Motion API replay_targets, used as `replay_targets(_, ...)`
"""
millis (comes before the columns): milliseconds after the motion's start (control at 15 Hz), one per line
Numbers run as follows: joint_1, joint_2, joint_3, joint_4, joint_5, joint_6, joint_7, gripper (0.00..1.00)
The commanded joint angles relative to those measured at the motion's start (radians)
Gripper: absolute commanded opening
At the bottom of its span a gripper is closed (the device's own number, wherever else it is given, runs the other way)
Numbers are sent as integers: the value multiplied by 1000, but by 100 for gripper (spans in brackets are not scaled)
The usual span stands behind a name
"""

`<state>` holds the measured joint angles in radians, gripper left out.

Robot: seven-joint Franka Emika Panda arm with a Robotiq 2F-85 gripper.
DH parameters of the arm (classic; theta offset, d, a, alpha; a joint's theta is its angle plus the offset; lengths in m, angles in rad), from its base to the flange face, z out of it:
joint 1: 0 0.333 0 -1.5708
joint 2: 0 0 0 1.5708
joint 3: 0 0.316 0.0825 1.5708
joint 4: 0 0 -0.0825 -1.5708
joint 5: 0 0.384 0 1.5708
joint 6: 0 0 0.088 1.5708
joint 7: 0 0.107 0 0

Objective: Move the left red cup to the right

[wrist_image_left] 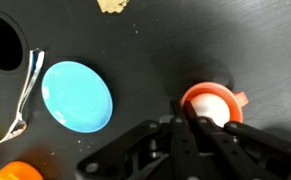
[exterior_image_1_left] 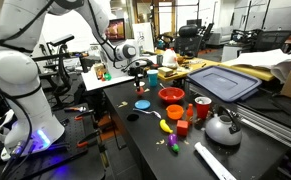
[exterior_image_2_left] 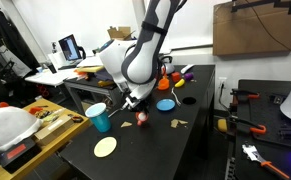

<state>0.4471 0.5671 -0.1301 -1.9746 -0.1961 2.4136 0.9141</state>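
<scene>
The left red cup (wrist_image_left: pixel 221 104) is small and orange-red with a pale inside, and it shows in the wrist view right of the blue disc (wrist_image_left: pixel 77 95). My gripper (wrist_image_left: pixel 185 113) has its fingers nearly together over the cup's left rim, one inside and one outside. In an exterior view the cup (exterior_image_2_left: pixel 142 118) hangs just under the gripper (exterior_image_2_left: pixel 135 104), close to the black table. In the exterior view from the other side the gripper (exterior_image_1_left: pixel 137 70) stands behind the blue disc (exterior_image_1_left: pixel 142 103), and the cup is hard to make out.
A wide red bowl (exterior_image_1_left: pixel 171 96), a taller red cup (exterior_image_1_left: pixel 202 108), a silver kettle (exterior_image_1_left: pixel 222 128) and a yellow banana (exterior_image_1_left: pixel 166 126) lie on the table. A blue cup (exterior_image_2_left: pixel 98 118) and a pale yellow disc (exterior_image_2_left: pixel 105 147) are near the gripper. A spoon (wrist_image_left: pixel 25 95) lies beside the blue disc.
</scene>
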Motion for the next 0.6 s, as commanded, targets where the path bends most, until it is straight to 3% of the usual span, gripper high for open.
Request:
replay_targets(0, -22, -80, -16, -68, -46, -12, 99, 1)
replay_targets(533, -89, -146, -23, -109, -85, -34, 188, 1)
